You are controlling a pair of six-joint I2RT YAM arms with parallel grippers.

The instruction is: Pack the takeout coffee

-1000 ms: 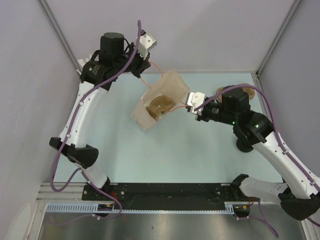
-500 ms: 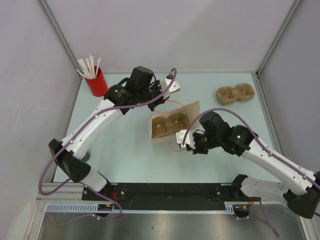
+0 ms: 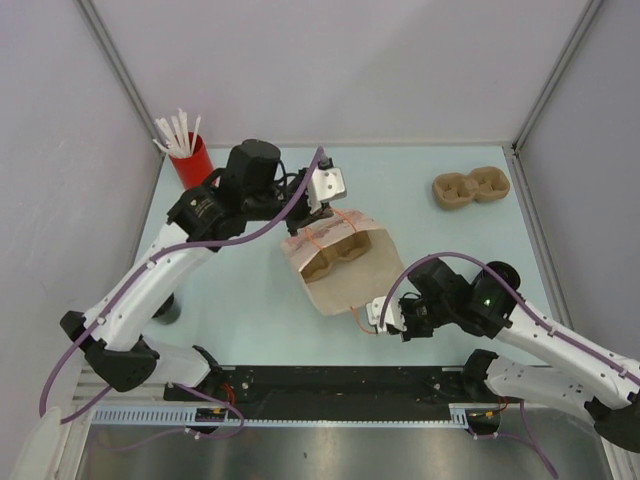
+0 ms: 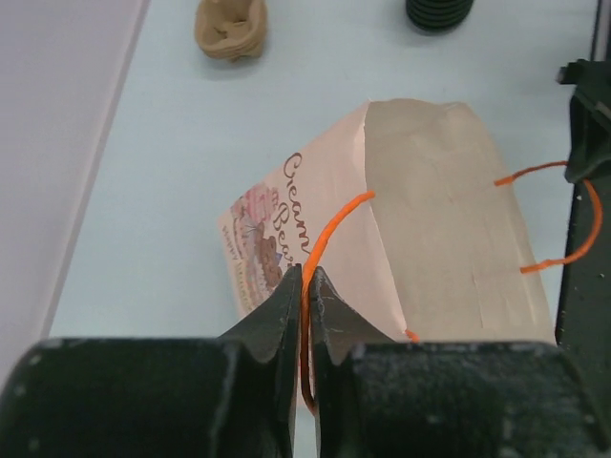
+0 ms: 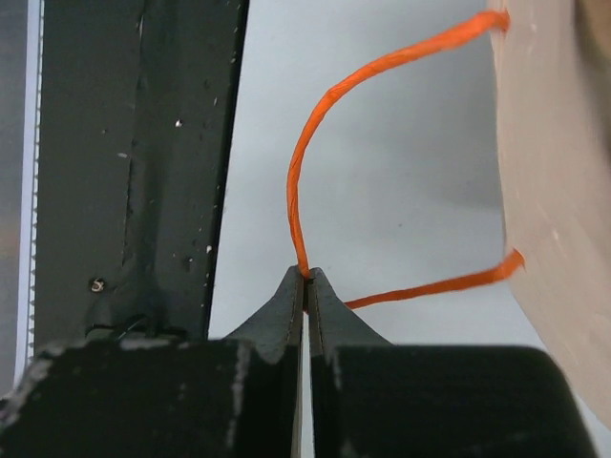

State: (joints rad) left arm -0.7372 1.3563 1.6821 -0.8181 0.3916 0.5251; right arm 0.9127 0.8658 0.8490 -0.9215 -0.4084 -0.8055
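Top view: paper bag [image 3: 365, 270] is held up off the table [image 3: 250, 330], stretched between both arms, long axis running far-left to near-right; left gripper [image 3: 320, 213] is clenched on the far handle [image 3: 326, 224] at the bag's far-left end; right gripper [image 3: 376, 318] is clenched on the near handle [image 3: 363, 322] at the near-right end; a two-cup carrier [image 3: 325, 255] shows at the far-left end, seemingly inside the mouth, cannot be sure; takeout coffee [image 3: 165, 306]: I take it to be the small dark round thing peeping out beside the left forearm, by the table's left edge; it sits well apart from the bag, left of the left gripper and nearer the bases; upright or tilted, cannot tell; left arm is plainly the nearer one; my read: both pincers are taken up, so one has to drop its handle before any reach, and the left forearm itself hangs over the cup; red cup of straws [image 3: 192, 165] at far left, spare carrier [image 3: 472, 187] at far right, black round piece [image 3: 506, 272] behind the right arm, none between cup and bag.

Left wrist view: jaws pinch the orange far handle between the tips; bag's printed side to the left, plain panel to the right; near handle loops at the right edge; cup not in view.

Right wrist view: jaws tight on the near handle's loop; bag wall at right; cup not in view.
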